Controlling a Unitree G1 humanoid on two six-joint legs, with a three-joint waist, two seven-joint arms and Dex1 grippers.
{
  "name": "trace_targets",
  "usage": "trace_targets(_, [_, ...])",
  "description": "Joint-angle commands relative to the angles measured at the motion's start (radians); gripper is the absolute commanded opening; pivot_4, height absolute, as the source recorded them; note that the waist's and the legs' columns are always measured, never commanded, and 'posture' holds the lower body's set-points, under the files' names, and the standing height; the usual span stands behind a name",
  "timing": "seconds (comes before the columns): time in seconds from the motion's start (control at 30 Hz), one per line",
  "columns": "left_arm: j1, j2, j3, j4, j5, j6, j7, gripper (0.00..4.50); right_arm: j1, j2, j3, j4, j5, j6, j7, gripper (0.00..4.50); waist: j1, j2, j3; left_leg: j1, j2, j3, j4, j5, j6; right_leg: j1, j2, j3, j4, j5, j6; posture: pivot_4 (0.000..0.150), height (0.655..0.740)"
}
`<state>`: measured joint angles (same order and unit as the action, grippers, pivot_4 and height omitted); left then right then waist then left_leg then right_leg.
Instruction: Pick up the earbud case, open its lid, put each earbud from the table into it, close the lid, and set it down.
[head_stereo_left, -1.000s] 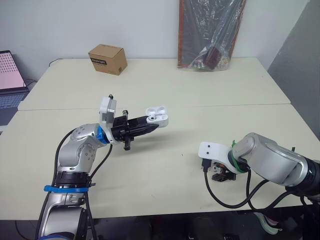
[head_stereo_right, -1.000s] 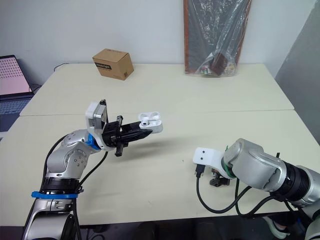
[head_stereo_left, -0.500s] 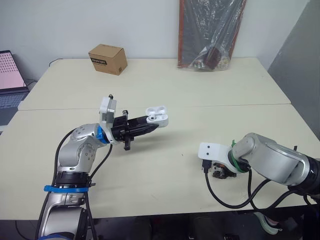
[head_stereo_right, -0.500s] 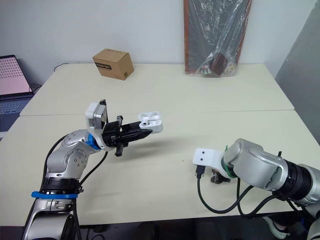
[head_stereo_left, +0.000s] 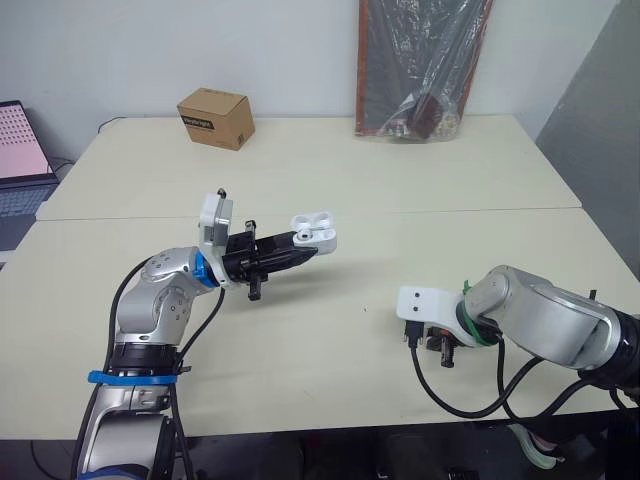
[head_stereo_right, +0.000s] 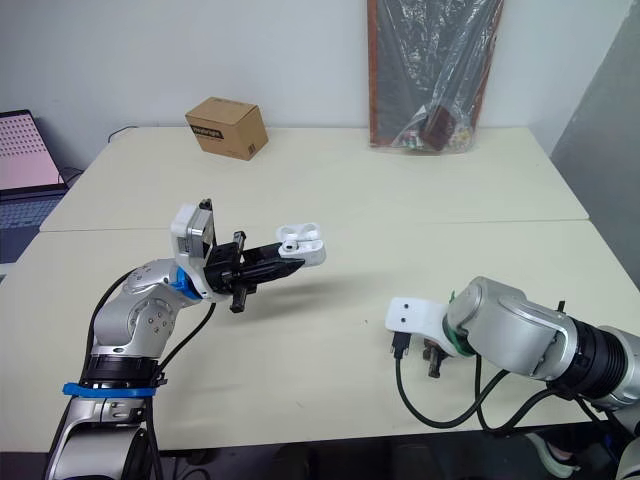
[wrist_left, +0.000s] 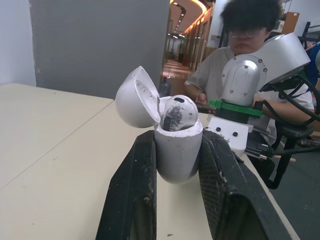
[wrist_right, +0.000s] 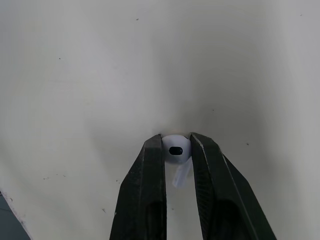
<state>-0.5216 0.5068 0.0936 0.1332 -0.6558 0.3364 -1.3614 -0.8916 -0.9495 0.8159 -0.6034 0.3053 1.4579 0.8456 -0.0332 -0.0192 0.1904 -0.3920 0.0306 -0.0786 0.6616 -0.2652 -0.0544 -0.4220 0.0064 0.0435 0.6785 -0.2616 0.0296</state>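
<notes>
Roughly halfway by the look of it: the left hand (head_stereo_left: 299, 247) pinches the earbud case (wrist_left: 177, 150) above the desk (head_stereo_left: 330, 330), lid (wrist_left: 135, 100) open and one earbud (wrist_left: 175, 112) seated, while the right hand (head_stereo_left: 444, 351) pinches the second earbud (wrist_right: 176, 149) at the desk, leaving insertion, closing and set-down.

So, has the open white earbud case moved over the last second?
No: the white earbud case keeps its place relative to the brown cardboard box.

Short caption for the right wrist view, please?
Right gripper clamped on a white earbud, beige table beyond.
</notes>
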Motion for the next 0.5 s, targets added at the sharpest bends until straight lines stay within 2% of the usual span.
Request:
trace_targets(0.03, [-0.007, -0.005, 0.015, 0.006, 0.004, -0.032, 0.001, 0.86, 0.031, 0.073, -0.22, -0.011, 0.045, -0.055, -0.02, 0.36, -0.001, 0.0, 0.0, 0.0, 0.0, 0.0, 0.0, 0.0, 0.0, 0.0, 0.0, 0.0, 0.0, 0.0, 0.0, 0.15, 0.74])
trace_targets(0.23, [-0.016, -0.01, 0.013, 0.044, 0.016, -0.057, -0.009, 0.86, 0.243, 0.358, -0.617, -0.073, 0.133, -0.184, -0.127, 0.36, 0.002, -0.001, 0.0, -0.002, 0.001, -0.001, 0.0, 0.0, 0.0, -0.001, 0.001, -0.001, 0.0, 0.0, 0.0, 0.15, 0.74])
trace_targets(0.3, [-0.023, -0.011, 0.011, 0.061, 0.021, -0.066, -0.014, 0.86, 0.275, 0.416, -0.688, -0.095, 0.173, -0.181, -0.139, 0.36, 0.002, -0.001, 0.0, -0.002, 0.0, -0.001, 0.0, 0.0, 0.0, 0.0, 0.0, -0.001, 0.0, 0.0, -0.001, 0.15, 0.74])
trace_targets(0.5, [-0.045, -0.018, 0.0, 0.113, 0.045, -0.103, -0.032, 0.86, 0.195, 0.645, -0.906, -0.091, 0.316, -0.124, -0.24, 0.36, 0.001, 0.0, 0.0, -0.001, 0.0, -0.001, 0.0, 0.0, 0.0, 0.0, 0.001, -0.001, 0.001, 0.002, -0.004, 0.15, 0.74])
